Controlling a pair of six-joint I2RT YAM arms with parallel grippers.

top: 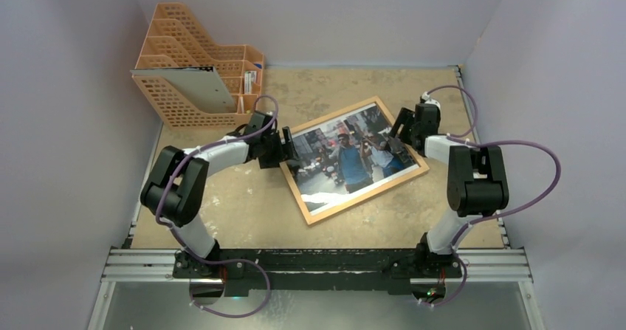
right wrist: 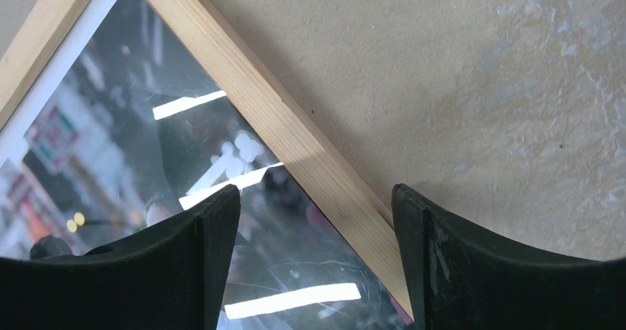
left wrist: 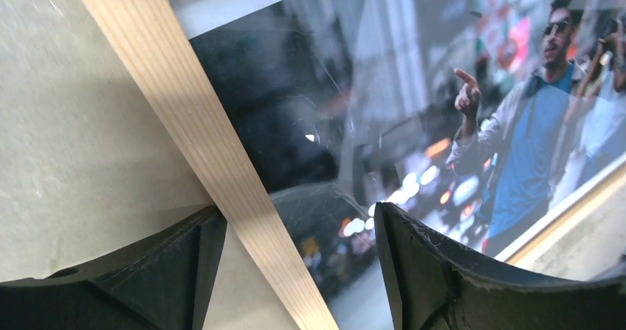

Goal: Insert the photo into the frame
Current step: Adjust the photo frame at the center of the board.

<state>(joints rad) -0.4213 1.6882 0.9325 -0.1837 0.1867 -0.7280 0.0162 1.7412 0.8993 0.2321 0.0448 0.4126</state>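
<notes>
Fingers of left gripper (top: 284,147): spread wide, gripping nothing. They straddle the left edge of the frame (top: 367,196), one finger over the bare table (top: 243,204), the other over the photo (top: 351,156). Whether either finger touches cannot be told.
Fingers of right gripper (top: 404,127): also spread wide, gripping nothing. They straddle the frame's far-right edge, one finger over the photo, the other over the table. Contact cannot be told here either.
Table: mottled beige top. The arms hide parts of it on the left and right.
Frame: lies flat at mid-table, turned askew, between the two grippers. From above, the left gripper hides its left corner and the right gripper hides part of its far-right edge. Each wrist view shows only parts of some sides.
Photo: lies inside the frame with its white border against the wood. Glare and faint scratches cross the picture. Whether it sits under or over the pane cannot be told. Both wrist views cut it off.
Rack (top: 177,105): orange lattice with several slots, far left, well apart from the frame.
In the rack: a grey sheet (top: 203,86) leans in the near slot. Small items in a right-hand slot are too small to make out.
</notes>
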